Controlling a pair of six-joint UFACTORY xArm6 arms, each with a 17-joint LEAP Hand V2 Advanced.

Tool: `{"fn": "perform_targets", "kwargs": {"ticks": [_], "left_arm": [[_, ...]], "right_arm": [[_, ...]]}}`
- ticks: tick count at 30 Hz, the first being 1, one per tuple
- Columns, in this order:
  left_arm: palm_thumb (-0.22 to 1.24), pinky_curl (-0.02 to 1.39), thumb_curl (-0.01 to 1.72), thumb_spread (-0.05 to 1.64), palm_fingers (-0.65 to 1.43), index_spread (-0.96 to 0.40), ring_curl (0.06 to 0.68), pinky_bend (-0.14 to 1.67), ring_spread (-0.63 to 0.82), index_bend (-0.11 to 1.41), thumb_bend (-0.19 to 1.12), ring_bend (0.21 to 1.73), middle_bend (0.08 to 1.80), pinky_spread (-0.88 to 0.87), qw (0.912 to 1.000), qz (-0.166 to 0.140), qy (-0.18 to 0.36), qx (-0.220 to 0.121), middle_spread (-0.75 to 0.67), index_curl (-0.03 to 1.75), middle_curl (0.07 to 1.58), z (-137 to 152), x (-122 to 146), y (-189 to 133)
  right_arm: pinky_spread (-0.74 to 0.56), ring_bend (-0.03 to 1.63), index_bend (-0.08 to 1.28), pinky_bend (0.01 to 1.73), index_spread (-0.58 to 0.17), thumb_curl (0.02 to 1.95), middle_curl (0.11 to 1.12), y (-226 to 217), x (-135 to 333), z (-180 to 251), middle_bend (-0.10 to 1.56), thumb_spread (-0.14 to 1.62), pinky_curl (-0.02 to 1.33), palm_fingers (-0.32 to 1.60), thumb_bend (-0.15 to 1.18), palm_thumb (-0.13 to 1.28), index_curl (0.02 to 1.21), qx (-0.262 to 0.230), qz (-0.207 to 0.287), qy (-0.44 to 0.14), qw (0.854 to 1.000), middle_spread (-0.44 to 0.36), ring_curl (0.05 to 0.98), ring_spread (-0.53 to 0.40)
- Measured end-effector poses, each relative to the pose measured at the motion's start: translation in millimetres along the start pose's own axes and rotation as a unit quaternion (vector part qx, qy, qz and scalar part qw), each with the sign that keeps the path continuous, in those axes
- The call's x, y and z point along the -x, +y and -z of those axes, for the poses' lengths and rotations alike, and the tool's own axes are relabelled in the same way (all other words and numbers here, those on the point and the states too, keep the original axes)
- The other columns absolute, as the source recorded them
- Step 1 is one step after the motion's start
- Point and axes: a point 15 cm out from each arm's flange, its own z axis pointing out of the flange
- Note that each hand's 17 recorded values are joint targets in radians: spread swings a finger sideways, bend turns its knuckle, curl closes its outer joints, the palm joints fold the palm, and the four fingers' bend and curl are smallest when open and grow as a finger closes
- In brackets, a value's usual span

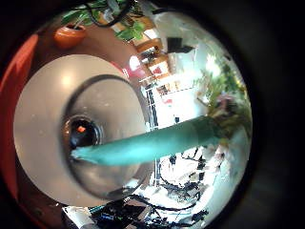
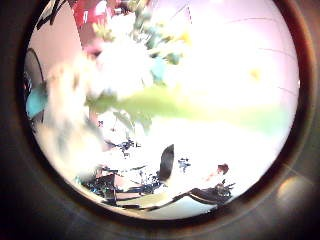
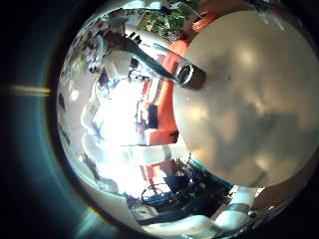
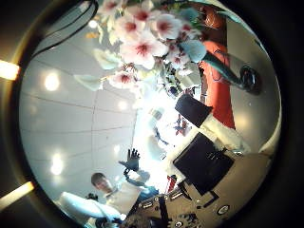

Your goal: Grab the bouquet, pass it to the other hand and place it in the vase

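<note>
In the left little finger side palm view the bouquet's wrapped stem runs close across the palm, its tip by the dark base of the vase, its flowers at the other end. The vase stands on a round table. The left thumb side palm view shows the stem and flowers blurred and very close. My left hand is shut on the bouquet. The right thumb side palm view shows the flowers and the vase. My right hand holds nothing.
The right little finger side palm view looks across the round table, with the vase near its edge and my right hand away from it. Chairs and plants stand beyond the table.
</note>
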Motion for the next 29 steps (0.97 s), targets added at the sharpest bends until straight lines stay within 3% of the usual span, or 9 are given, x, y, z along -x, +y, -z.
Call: {"fn": "perform_targets", "kwargs": {"ticks": [5, 11, 18, 23, 29], "left_arm": [[0.09, 0.49, 0.36, 0.89, -0.22, 0.05, 0.182, 0.17, 0.63, 0.09, -0.03, 0.55, 0.16, 0.61, 0.9995, 0.020, -0.016, -0.020, 0.59, 0.38, 0.33, 31, 21, 14], [0.08, 0.42, 0.34, 0.88, -0.18, 0.06, 0.173, 0.17, 0.65, 0.11, -0.03, 0.51, 0.16, 0.63, 0.9992, 0.028, -0.007, -0.029, 0.60, 0.30, 0.28, 56, 14, 39], [0.08, 0.36, 0.34, 0.89, -0.14, 0.07, 0.172, 0.18, 0.66, 0.13, -0.03, 0.47, 0.16, 0.62, 0.9986, 0.029, -0.027, -0.035, 0.59, 0.25, 0.25, 48, 1, 76], [0.10, 0.33, 0.34, 0.89, -0.12, 0.09, 0.170, 0.18, 0.66, 0.15, -0.03, 0.45, 0.17, 0.62, 0.9947, 0.038, -0.094, -0.017, 0.59, 0.25, 0.23, 37, 2, 111], [0.12, 0.31, 0.33, 0.91, -0.10, 0.11, 0.173, 0.19, 0.66, 0.15, -0.03, 0.43, 0.17, 0.62, 0.9765, 0.054, -0.207, 0.029, 0.58, 0.25, 0.22, 18, 6, 152]], "right_arm": [[0.41, 0.62, 0.25, 0.52, -0.457, 0.49, 0.35, 0, 0, 0, 0.21, 1.03, 0.23, 0.51, -0.02, 0.70, 0.41, 0.000, 0.006, 0.001, 1.000, -0.082, 0.173, -0.062], [0.40, 0.61, 0.25, 0.50, -0.455, 0.49, 0.36, 3, 3, 3, 0.22, 1.03, 0.20, 0.55, -0.02, 0.70, 0.42, -0.003, 0.014, 0.002, 1.000, -0.085, 0.166, -0.076], [0.40, 0.63, 0.24, 0.49, -0.447, 0.49, 0.37, 21, -2, 9, 0.24, 1.03, 0.17, 0.60, -0.02, 0.71, 0.43, -0.003, 0.022, 0.027, 0.999, -0.094, 0.165, -0.093], [0.40, 0.65, 0.20, 0.52, -0.423, 0.50, 0.37, 40, -22, 36, 0.24, 1.03, 0.16, 0.60, -0.02, 0.72, 0.43, 0.017, 0.005, 0.114, 0.993, -0.087, 0.167, -0.083], [0.40, 0.66, 0.18, 0.54, -0.394, 0.50, 0.38, 59, -38, 76, 0.24, 1.04, 0.14, 0.56, -0.02, 0.73, 0.41, 0.059, -0.029, 0.234, 0.970, -0.059, 0.165, -0.045]]}}
